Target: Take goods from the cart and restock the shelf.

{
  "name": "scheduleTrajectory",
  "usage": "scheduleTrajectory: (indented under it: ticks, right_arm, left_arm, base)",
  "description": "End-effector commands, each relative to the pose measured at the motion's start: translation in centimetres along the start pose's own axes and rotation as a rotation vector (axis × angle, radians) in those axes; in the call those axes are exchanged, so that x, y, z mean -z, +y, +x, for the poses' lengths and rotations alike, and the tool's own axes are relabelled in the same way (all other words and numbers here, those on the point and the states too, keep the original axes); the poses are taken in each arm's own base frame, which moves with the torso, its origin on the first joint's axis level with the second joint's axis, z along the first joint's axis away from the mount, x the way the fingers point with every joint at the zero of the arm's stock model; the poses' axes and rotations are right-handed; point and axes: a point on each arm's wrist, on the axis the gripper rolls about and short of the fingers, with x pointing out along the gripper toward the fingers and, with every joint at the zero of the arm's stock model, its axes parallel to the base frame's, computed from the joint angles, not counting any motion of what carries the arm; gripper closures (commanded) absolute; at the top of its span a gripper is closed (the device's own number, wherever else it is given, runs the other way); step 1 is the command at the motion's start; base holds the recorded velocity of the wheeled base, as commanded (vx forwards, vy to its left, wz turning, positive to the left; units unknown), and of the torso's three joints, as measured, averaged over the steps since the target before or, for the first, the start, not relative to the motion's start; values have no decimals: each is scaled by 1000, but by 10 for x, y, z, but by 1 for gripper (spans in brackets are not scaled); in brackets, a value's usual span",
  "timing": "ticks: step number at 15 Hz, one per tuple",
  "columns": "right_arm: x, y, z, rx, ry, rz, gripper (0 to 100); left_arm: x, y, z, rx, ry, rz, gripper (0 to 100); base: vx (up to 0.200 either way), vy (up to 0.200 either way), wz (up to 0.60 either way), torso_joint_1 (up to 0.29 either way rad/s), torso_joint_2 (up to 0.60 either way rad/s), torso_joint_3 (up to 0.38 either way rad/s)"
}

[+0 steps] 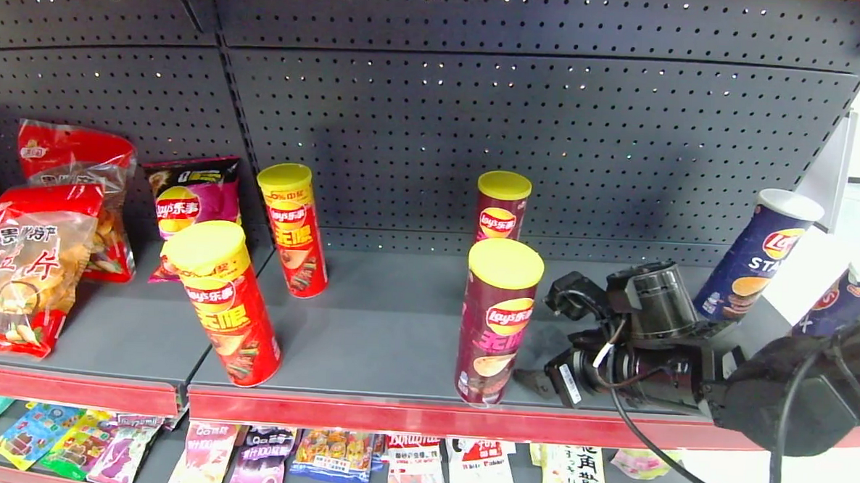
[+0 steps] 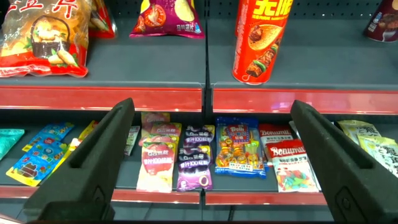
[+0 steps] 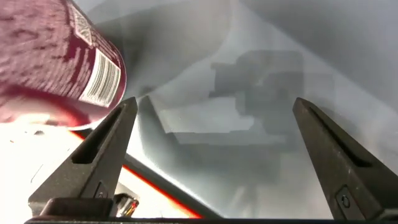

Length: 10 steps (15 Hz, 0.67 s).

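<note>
Right gripper [image 3: 214, 109]: held just to the right of the front maroon can [image 1: 497, 324], low over the shelf [image 1: 390, 327]. Its fingers are spread wide and nothing is gripped between them.
Front maroon can: stood upright at the shelf's front edge with its yellow lid on. It is apart from the right gripper's fingers and is judged to be already placed.
Left gripper [image 2: 212, 106]: held lower than the front maroon can and to its left, facing the lower-shelf packets [image 2: 186, 155]. Its fingers are parted and no item is carried.
Front red can [image 1: 224, 305]: set upright well to the left of the front maroon can, along the same front edge.
Back red can [image 1: 293, 228]: placed behind and to the left of the front maroon can, near the pegboard.
Back maroon can [image 1: 503, 205]: stood directly behind the front maroon can, close to the pegboard.
Blue can [image 1: 756, 256]: seen to the right of the front maroon can and further back.
Snack bags [image 1: 37, 253]: propped far to the left of the front maroon can.
Done: four yellow-lidded cans are counted standing in two short rows.
Left to do: bare board is seen around the front maroon can, so restocking is judged only partly done. With both grippers unloaded, another item has to be fetched from the cart.
</note>
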Motion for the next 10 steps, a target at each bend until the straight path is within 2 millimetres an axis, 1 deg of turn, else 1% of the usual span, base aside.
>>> scheduleTrajectory:
  ticks: [1, 2, 3, 4, 5, 7, 8, 9, 10]
  right_arm:
    - [-2, -3, -26, 18, -52, 6, 0]
    - [0, -2, -47, 19, -93, 25, 0]
    - [0, 1, -64, 13, -131, 36, 0]
    - [2, 3, -76, 16, -156, 40, 0]
    - [5, 6, -95, 33, -201, 39, 0]
    - [15, 10, -143, 27, -333, 31, 0]
    - [17, 9, -153, 34, -368, 32, 0]
    - [25, 5, -182, 68, -466, 50, 0]
    - [32, 1, -205, 93, -548, 64, 0]
  left_arm:
    - [0, 0, 0, 0, 1, 0, 0]
    - [0, 0, 0, 0, 1, 0, 0]
    - [0, 0, 0, 0, 1, 0, 0]
    - [0, 0, 0, 0, 1, 1, 0]
    - [0, 0, 0, 3, 1, 2, 0]
    - [0, 0, 0, 11, 1, 3, 0]
    - [0, 0, 0, 9, 1, 3, 0]
    - [0, 0, 0, 12, 2, 3, 0]
    - [0, 0, 0, 22, 3, 3, 0]
  base:
    - [0, 0, 0, 0, 0, 0]
    - [0, 0, 0, 0, 0, 0]
    - [0, 0, 0, 0, 0, 0]
    - [0, 0, 0, 0, 0, 0]
    - [0, 0, 0, 0, 0, 0]
    - [0, 0, 0, 0, 0, 0]
    - [0, 0, 0, 0, 0, 0]
    - [0, 0, 0, 0, 0, 0]
    - [0, 0, 0, 0, 0, 0]
